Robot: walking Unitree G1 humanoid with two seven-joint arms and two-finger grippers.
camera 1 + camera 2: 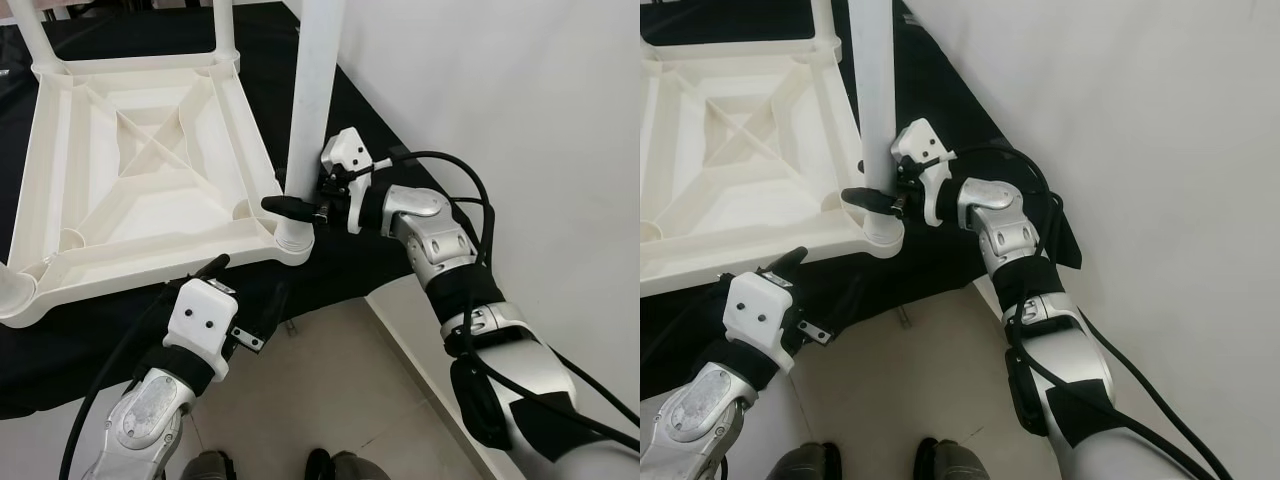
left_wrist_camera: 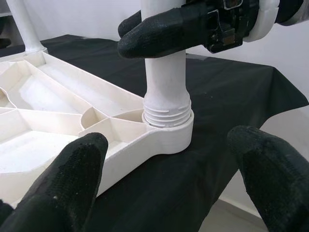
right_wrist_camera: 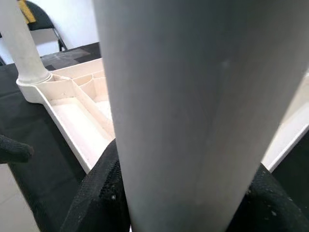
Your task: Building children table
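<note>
**Observer:** Where are you on the build?

**Operator:** The white plastic tabletop (image 1: 140, 190) lies upside down on a bench (image 1: 60, 340) draped in black cloth. My right tool (image 1: 295, 207) is clenched around the leg (image 1: 310, 100) at the near right corner, just above the socket (image 2: 169, 133). My left tool (image 2: 169, 193) sits released, fingers (image 2: 63, 179) spread wide, just off the tabletop's near edge and touching nothing.

**Observer:** What worries you?

**Operator:** The thread. In the left wrist view I can see ribbed rings at the leg's foot showing above the socket collar, so I judge it isn't fully seated. If I turn it while it leans, the plastic threads could cross and jam. The leg is a smooth, slick tube, so my padded fingers may slip round it instead of driving it.

**Observer:** And the tabletop itself?

**Operator:** It's light moulded plastic with thin ribs crossing underneath, resting on loose cloth. Nothing pins it down, so twisting the leg could spin or slide the whole piece toward the bench edge, and that corner already sits close to it. I'd want my left tool bracing the rim first.

**Observer:** Other legs?

**Operator:** Two more (image 1: 225, 30) stand upright at the far corners.
</note>
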